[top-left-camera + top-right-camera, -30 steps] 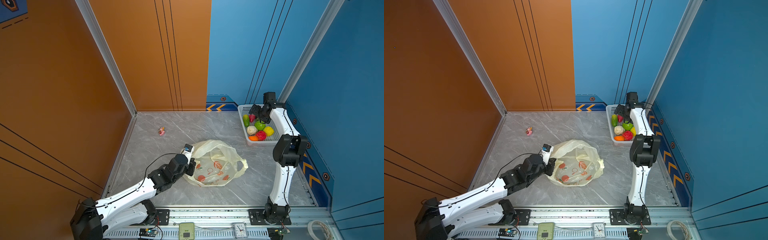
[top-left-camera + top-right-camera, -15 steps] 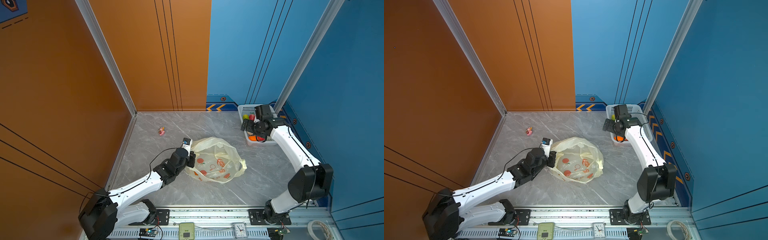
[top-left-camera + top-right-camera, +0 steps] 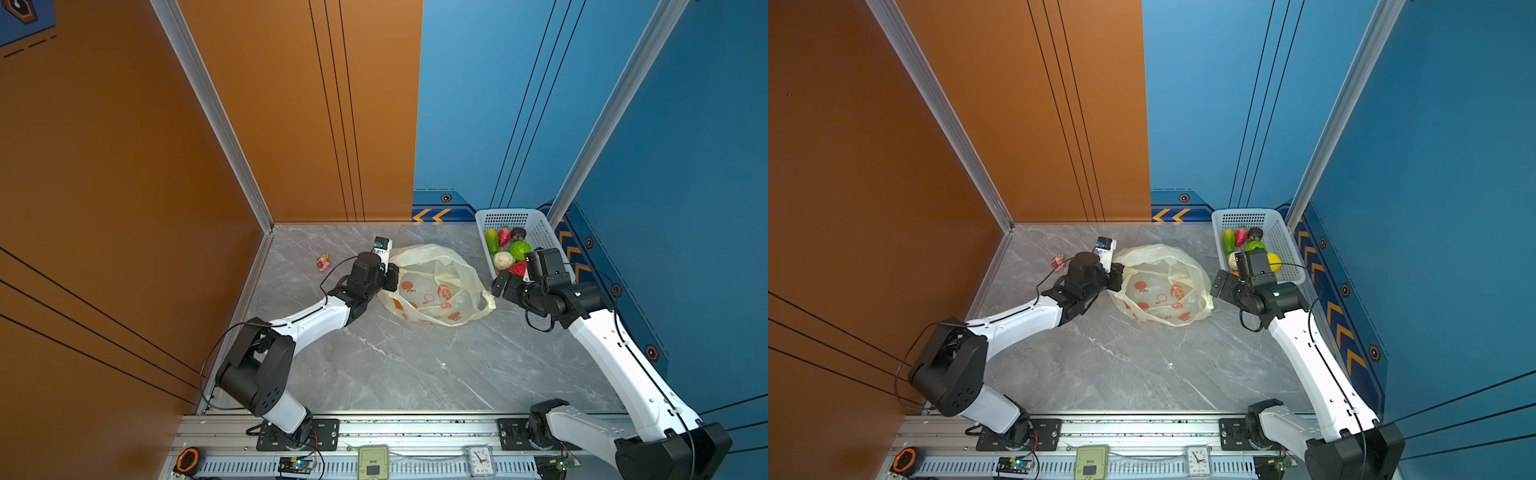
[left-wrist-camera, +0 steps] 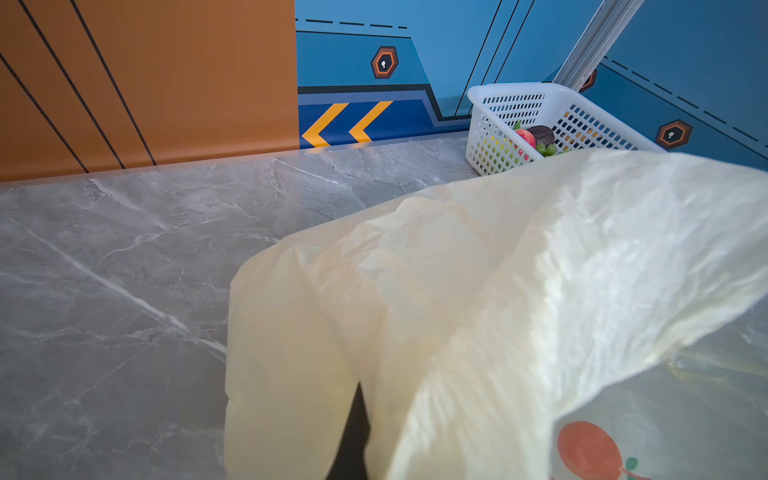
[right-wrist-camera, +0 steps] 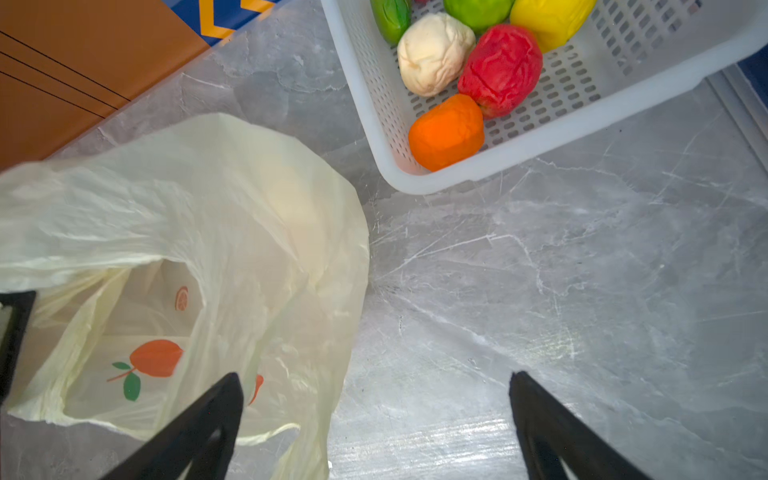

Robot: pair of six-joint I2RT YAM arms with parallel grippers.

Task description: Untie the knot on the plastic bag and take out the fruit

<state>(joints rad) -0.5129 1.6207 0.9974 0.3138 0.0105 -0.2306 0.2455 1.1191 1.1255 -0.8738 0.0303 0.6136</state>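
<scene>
The pale-yellow plastic bag (image 3: 436,286) (image 3: 1163,286) lies on the grey table with its mouth gaping, orange prints showing inside (image 5: 156,357). The knot is out of view; a handle loop (image 3: 486,301) trails loose at the bag's right end. My left gripper (image 3: 390,276) (image 3: 1116,276) is shut on the bag's left edge, and the plastic (image 4: 498,270) drapes over its jaws. My right gripper (image 3: 500,284) (image 5: 376,378) stands open and empty just right of the bag, high over the table. The fruit (image 3: 509,249) (image 5: 498,70) sits in the white basket (image 3: 540,226).
The basket (image 5: 415,183) stands at the back right against the blue wall. A tiny pink figurine (image 3: 323,262) lies at the back left. A clock (image 3: 481,461) and small devices sit on the front rail. An orange wall bounds the left.
My right gripper left the basket and moved beside the bag's right end, still open. My left gripper, still shut on the bag, dragged it toward the back.
</scene>
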